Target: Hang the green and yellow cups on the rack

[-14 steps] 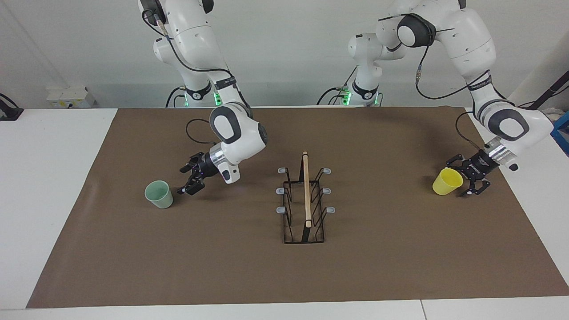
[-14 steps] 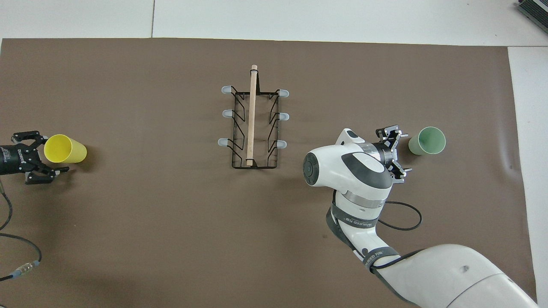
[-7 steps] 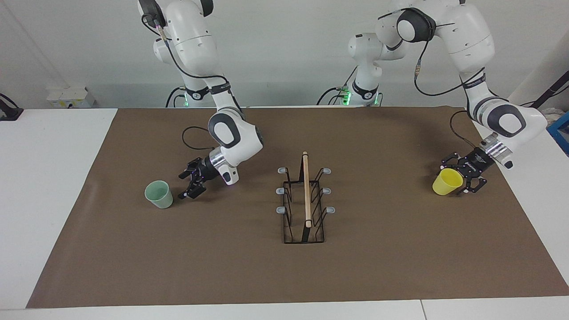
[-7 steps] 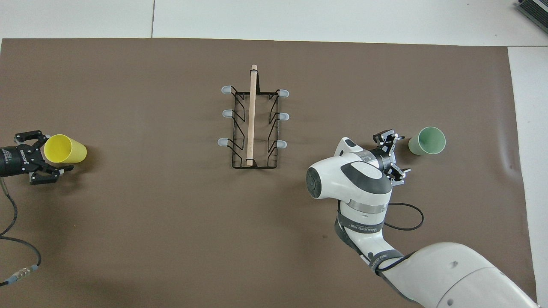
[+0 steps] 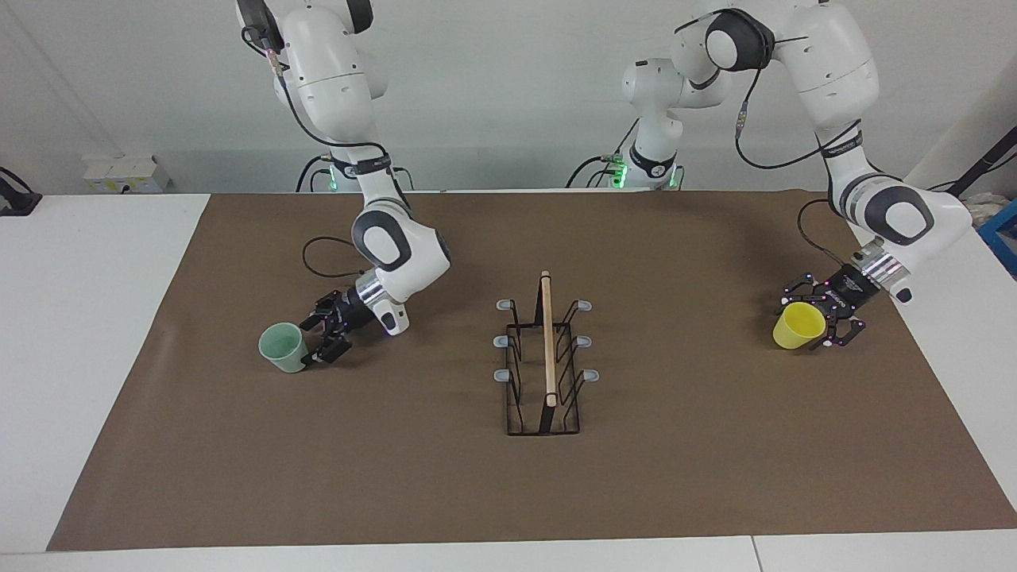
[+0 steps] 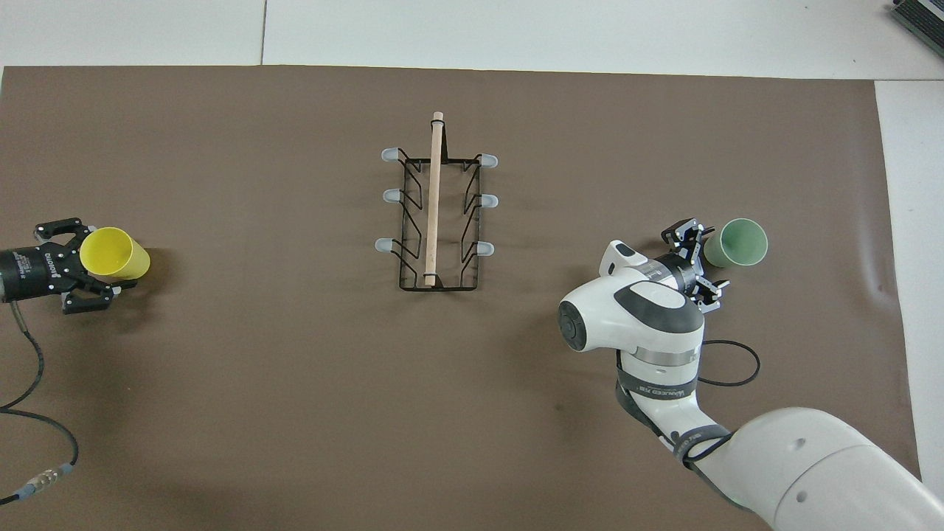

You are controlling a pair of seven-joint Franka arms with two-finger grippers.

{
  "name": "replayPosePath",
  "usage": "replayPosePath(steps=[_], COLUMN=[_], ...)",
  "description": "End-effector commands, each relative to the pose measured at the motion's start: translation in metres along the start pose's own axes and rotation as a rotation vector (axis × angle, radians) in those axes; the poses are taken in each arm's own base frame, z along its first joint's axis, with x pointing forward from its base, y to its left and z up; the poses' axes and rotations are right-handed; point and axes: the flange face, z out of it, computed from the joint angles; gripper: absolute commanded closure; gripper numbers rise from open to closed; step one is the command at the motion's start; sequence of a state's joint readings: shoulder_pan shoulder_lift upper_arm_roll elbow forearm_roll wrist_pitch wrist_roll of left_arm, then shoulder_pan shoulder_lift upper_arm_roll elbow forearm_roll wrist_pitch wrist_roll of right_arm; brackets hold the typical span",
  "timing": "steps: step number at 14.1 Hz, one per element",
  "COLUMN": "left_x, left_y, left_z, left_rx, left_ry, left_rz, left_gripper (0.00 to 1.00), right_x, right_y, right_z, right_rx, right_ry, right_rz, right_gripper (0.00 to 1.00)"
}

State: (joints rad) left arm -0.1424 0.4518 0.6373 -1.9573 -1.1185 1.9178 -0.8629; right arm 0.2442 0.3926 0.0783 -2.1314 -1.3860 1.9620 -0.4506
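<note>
The pale green cup [image 5: 282, 347] [image 6: 737, 242] stands upright on the mat toward the right arm's end. My right gripper [image 5: 316, 339] [image 6: 704, 256] is low beside it, open, with its fingertips just reaching the cup's side. The yellow cup [image 5: 797, 327] [image 6: 118, 254] stands toward the left arm's end. My left gripper [image 5: 817, 319] [image 6: 87, 259] is open, with one finger on each side of that cup. The black wire rack [image 5: 544, 357] [image 6: 435, 214] with its wooden bar sits mid-table between the cups, all its grey-tipped prongs bare.
A brown mat [image 5: 508, 477] covers most of the white table. A black cable [image 6: 730, 361] loops on the mat by the right arm's wrist. Another cable [image 6: 29, 413] trails from the left gripper.
The right gripper has dropped and slid toward the green cup, reaching its side. The left gripper has moved in so its open fingers now bracket the yellow cup. The yellow cup has shifted slightly; the green cup has not moved.
</note>
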Motion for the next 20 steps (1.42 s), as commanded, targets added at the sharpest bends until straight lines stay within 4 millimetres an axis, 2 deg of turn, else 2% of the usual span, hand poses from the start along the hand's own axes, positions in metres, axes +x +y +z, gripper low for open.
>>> replayPosePath(steps=[1, 5, 7, 12, 17, 18, 19, 20], left_x=[-0.007, -0.021, -0.027, -0.036, -0.034, -0.037, -0.038, -0.040], left_y=[-0.008, -0.009, -0.010, -0.009, -0.006, -0.006, -0.005, -0.003], left_z=[0.004, -0.002, 0.006, 0.013, 0.022, 0.025, 0.024, 0.023], left_rx=[-0.020, -0.016, -0.004, 0.002, 0.029, 0.029, 0.028, 0.024], left_ry=[-0.002, -0.024, -0.024, -0.006, 0.131, 0.137, 0.139, 0.140], left_rz=[0.016, 0.155, 0.174, 0.234, 0.303, 0.309, 0.302, 0.300], left_gripper=[0.00, 0.00, 0.00, 0.00, 0.13, 0.17, 0.23, 0.40], right_x=[-0.001, 0.002, 0.004, -0.002, -0.001, -0.002, -0.002, -0.002], right_y=[-0.007, -0.017, -0.023, -0.023, -0.026, -0.026, -0.026, -0.027], right_z=[0.011, 0.021, 0.024, 0.035, 0.039, 0.041, 0.041, 0.041], right_rx=[-0.048, -0.123, -0.161, -0.202, -0.221, -0.220, -0.223, -0.223], right_ry=[-0.007, -0.017, -0.016, -0.030, -0.026, -0.026, -0.028, -0.028], right_rz=[0.003, -0.034, -0.038, -0.053, -0.072, -0.072, -0.075, -0.076], right_gripper=[0.00, 0.00, 0.00, 0.00, 0.00, 0.05, 0.24, 0.43])
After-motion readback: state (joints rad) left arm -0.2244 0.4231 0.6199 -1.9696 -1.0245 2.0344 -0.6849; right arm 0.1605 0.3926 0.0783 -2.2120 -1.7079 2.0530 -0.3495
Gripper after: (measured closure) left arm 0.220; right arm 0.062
